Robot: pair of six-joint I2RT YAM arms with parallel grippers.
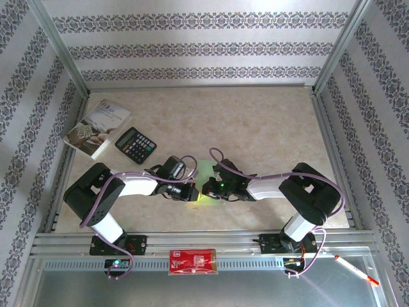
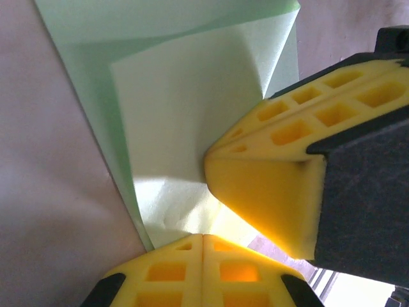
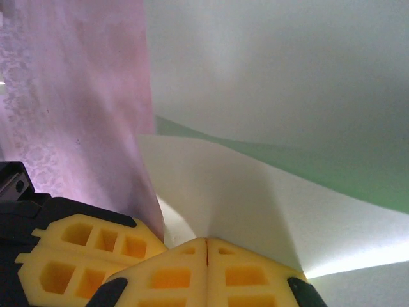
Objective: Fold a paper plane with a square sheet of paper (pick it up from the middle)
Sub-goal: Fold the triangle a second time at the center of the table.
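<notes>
A wide beige marbled counter (image 1: 268, 128) sits inside a metal frame with patterned walls round it. The two arms are folded in towards each other over the near middle, the left arm (image 1: 121, 188) coming from the left and the right arm (image 1: 281, 188) from the right, their tips almost meeting. At the far left lies a grey-white booklet (image 1: 99, 128).

The light green sheet of paper (image 1: 206, 171) is between the two arm tips at the near centre of the counter. It is partly folded, with creases and one flap lying over another, and light glows through its near part.

A black calculator (image 1: 135, 142) lies just to the right of the booklet. A red flat packet (image 1: 193, 262) rests on the near rail between the arm bases, and a red and white pen (image 1: 356, 271) lies at the near right.

The left fingers (image 2: 185, 256) are pressed flat together on the paper's edge. The right fingers (image 3: 223, 262) are likewise squeezed together, pinching a crease of the paper right beside them.
</notes>
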